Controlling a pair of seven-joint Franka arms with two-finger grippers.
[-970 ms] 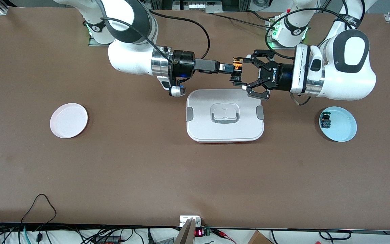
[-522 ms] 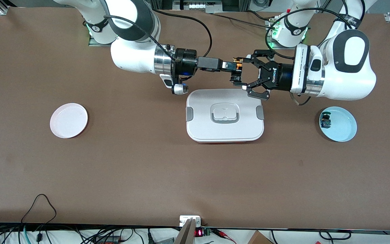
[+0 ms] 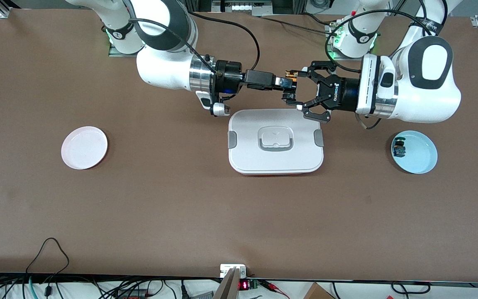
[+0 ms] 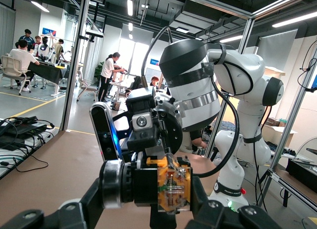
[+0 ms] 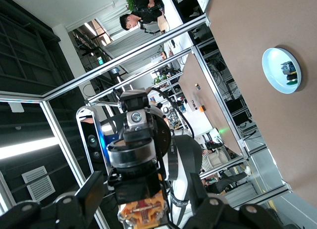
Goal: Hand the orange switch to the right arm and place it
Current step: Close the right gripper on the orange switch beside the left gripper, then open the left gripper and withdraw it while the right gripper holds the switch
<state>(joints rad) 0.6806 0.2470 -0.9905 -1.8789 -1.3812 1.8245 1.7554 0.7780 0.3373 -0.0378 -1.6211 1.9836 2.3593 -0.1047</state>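
Note:
The orange switch hangs in the air above the table, just past the white box's edge farthest from the front camera. My left gripper is shut on it lengthwise, one finger on the silver-ringed cap and one on the orange body. My right gripper reaches in from the right arm's end, and its fingers straddle the switch's black middle. In the right wrist view the switch sits between the right gripper's fingers, with a gap showing on each side.
A white lidded box lies mid-table, nearer to the front camera than both grippers. A pink plate sits toward the right arm's end. A light-blue plate toward the left arm's end holds a blue-bodied switch.
My right gripper has slid toward the left gripper until its fingers reach around the switch, and they have narrowed. The left arm and the switch have stayed still.

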